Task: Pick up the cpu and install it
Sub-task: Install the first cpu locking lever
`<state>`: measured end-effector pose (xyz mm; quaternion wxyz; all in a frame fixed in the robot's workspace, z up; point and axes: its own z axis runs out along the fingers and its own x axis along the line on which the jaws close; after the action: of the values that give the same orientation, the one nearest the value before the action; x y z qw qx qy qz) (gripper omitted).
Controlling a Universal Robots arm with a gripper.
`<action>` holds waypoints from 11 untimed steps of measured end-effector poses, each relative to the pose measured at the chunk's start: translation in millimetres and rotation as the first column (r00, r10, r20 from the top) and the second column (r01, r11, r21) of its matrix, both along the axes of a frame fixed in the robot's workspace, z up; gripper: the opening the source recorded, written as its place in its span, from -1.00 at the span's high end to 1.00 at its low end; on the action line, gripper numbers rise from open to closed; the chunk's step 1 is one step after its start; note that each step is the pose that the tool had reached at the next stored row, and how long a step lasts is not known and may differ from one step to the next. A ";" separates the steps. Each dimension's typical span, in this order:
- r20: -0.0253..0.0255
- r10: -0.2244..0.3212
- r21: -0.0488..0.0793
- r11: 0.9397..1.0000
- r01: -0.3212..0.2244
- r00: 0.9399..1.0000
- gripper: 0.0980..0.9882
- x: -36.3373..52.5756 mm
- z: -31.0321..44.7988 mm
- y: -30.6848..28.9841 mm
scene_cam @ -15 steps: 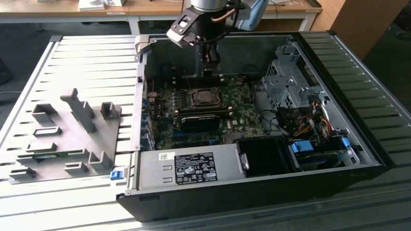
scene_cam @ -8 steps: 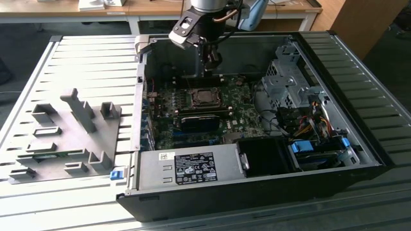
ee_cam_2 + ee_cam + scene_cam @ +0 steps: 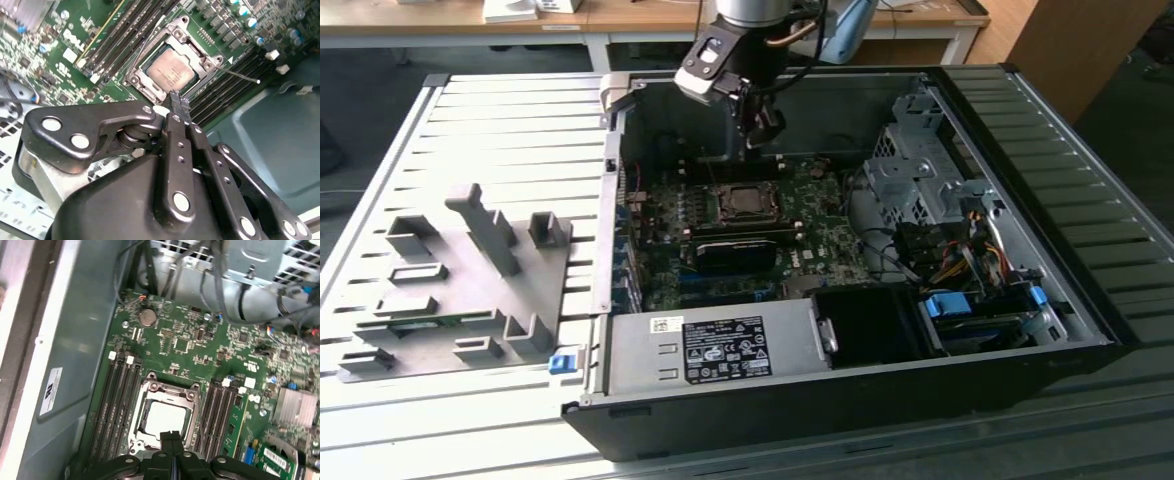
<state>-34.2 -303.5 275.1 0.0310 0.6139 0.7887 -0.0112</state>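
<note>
While I hover over the open computer case [image 3: 854, 300] lying on its side, the motherboard [image 3: 774, 230] faces up so the socket frame [image 3: 165, 415] takes a straight drop. Its cpu [image 3: 171, 69] already sits flat inside that frame, around twelve o'clock of my gripper [image 3: 179, 106] in the second wrist view. Fingers pinched together, holding nothing, just above the chip.

One cpu [image 3: 170, 70], one socket frame [image 3: 150, 85], one computer case [image 3: 1067, 300].
</note>
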 end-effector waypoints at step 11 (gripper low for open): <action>0.000 0.186 0.000 0.983 -0.186 0.983 0.98 0.0 -0.8 0.0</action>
<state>-34.2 -303.5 274.3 0.0319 0.5377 0.8425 -0.0082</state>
